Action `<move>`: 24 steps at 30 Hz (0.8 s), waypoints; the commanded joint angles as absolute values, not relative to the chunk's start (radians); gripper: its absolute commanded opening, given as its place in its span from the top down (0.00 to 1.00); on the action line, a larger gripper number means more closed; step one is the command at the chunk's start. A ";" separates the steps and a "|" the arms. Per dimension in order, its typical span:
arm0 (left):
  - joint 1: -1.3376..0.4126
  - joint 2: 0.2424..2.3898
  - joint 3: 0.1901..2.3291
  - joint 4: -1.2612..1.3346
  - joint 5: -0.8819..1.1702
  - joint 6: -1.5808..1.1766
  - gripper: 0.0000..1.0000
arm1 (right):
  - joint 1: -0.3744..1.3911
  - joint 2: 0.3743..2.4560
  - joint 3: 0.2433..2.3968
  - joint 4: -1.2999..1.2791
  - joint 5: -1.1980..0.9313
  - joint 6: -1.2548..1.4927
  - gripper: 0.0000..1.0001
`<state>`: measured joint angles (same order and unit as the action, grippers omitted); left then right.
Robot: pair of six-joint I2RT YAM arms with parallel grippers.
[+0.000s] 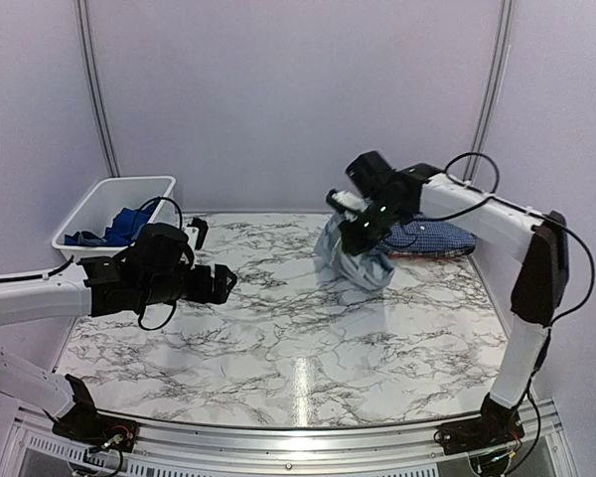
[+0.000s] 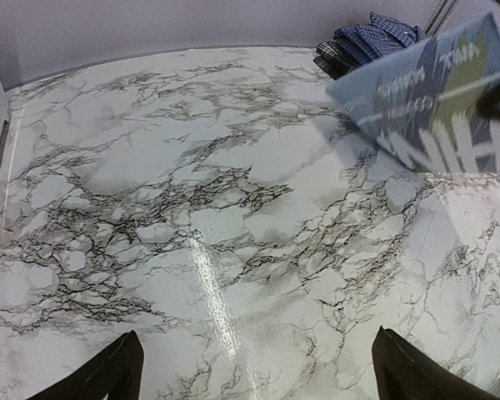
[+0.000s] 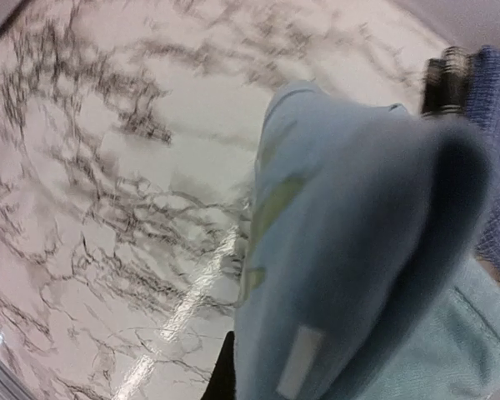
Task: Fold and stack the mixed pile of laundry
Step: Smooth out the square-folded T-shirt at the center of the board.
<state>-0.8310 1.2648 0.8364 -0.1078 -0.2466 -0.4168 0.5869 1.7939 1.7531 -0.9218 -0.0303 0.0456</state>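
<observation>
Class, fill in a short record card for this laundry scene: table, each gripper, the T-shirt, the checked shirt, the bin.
Table: marble-patterned top
Left gripper: open, empty, above the table
Right gripper: shut on the light blue T-shirt, holding it up bunched
Checked shirt: lying at the far right, behind the T-shirt
Bin: white, far left, blue garment inside

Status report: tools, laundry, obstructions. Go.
Left tool open, empty. Right tool shut on light blue T-shirt, which hangs bunched. Navy check shirt lies behind it; blue garment in white bin. Nothing in the way.
</observation>
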 commanded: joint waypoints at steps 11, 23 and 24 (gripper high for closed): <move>-0.755 1.065 0.679 -0.193 -0.280 -0.624 0.01 | 1.070 2.109 1.826 -0.935 -0.218 0.163 0.66; -0.890 1.110 0.664 -0.144 -0.102 -0.656 0.01 | 0.781 1.787 1.575 -0.667 -0.673 0.204 0.30; -0.916 1.136 0.667 -0.133 -0.097 -0.666 0.01 | 0.745 1.774 1.526 -0.648 -0.696 0.201 0.32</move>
